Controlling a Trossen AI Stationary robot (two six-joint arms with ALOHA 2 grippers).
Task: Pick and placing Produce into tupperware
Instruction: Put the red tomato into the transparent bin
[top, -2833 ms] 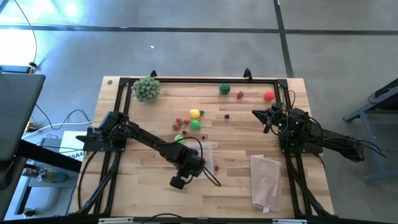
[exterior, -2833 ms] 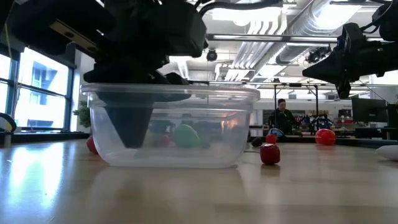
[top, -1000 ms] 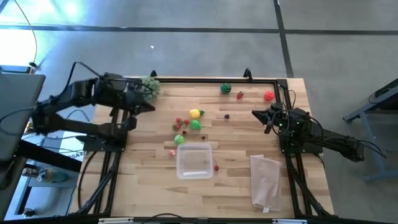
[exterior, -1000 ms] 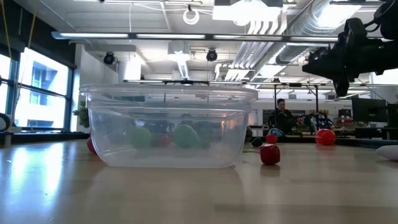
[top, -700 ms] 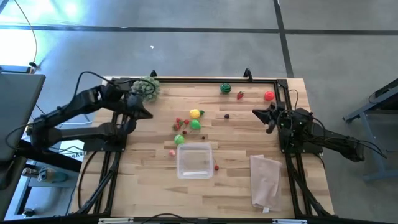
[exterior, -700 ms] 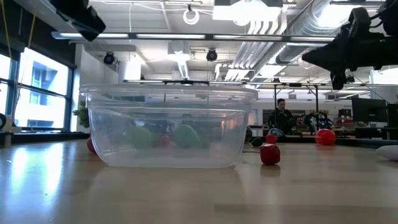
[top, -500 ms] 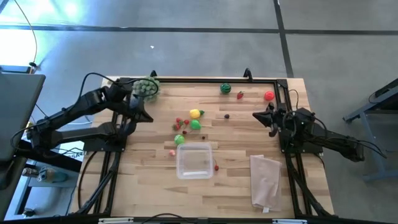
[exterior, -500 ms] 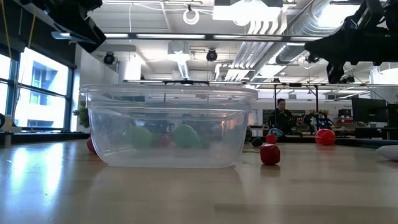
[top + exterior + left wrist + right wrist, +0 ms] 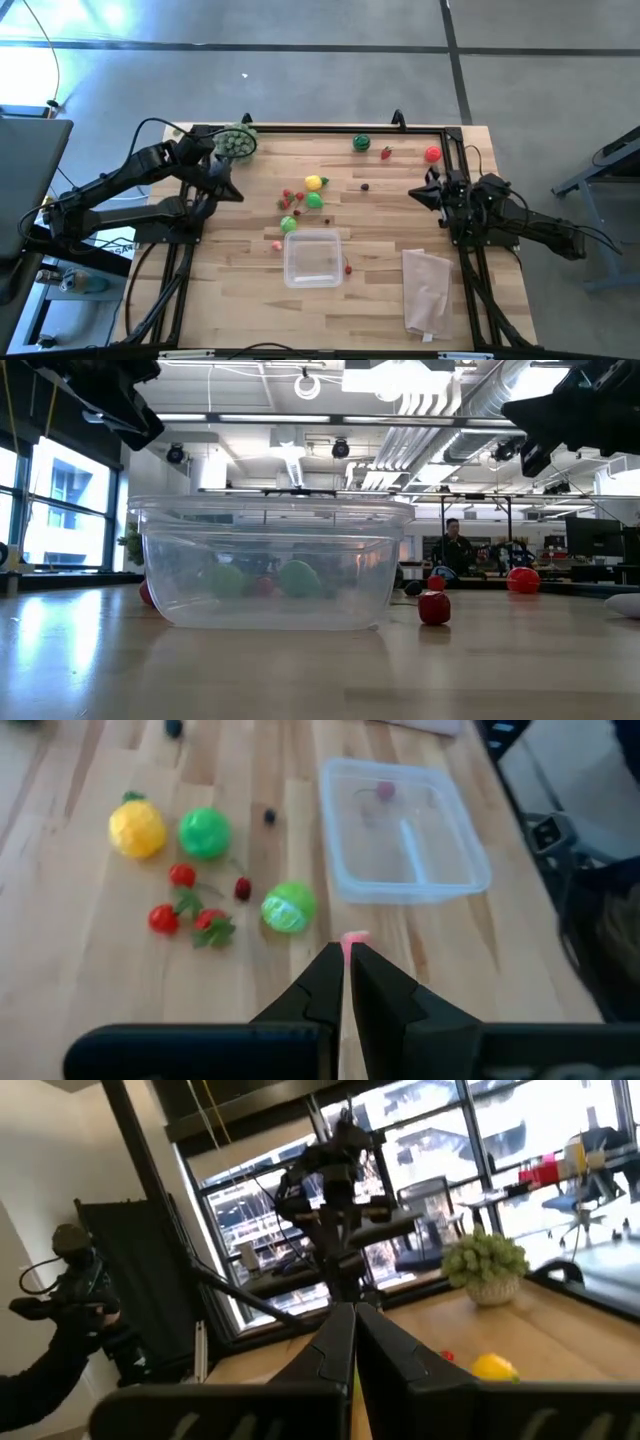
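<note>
The clear tupperware [image 9: 313, 258] stands in the table's near middle, also in the low view [image 9: 275, 565] and the left wrist view [image 9: 405, 830]. Beyond it lie produce pieces: a yellow fruit [image 9: 314, 183], a green ball [image 9: 314, 200], a striped light-green ball [image 9: 289, 224] and small red pieces [image 9: 290, 196]. A watermelon ball [image 9: 361, 143], a strawberry [image 9: 386, 153] and a red ball [image 9: 432, 154] lie at the far edge. My left gripper [image 9: 238, 196] hovers shut, left of the cluster, pointing down at it [image 9: 345, 955]. My right gripper [image 9: 412, 192] hangs shut at the right [image 9: 353, 1312].
A grey-green bushy ball [image 9: 237, 142] stands at the far left corner. A pale bag [image 9: 427, 288] lies at the near right. A small red piece [image 9: 347, 268] sits by the tupperware's right side and a pink one [image 9: 277, 245] by its left. A person [image 9: 452, 550] sits in the room behind.
My left arm has risen from low over the table's near middle toward the far left corner, and its shut gripper has swung toward the fruit cluster and rolled. My right gripper has tipped upward and rolled in place, staying shut. Nothing on the table has moved.
</note>
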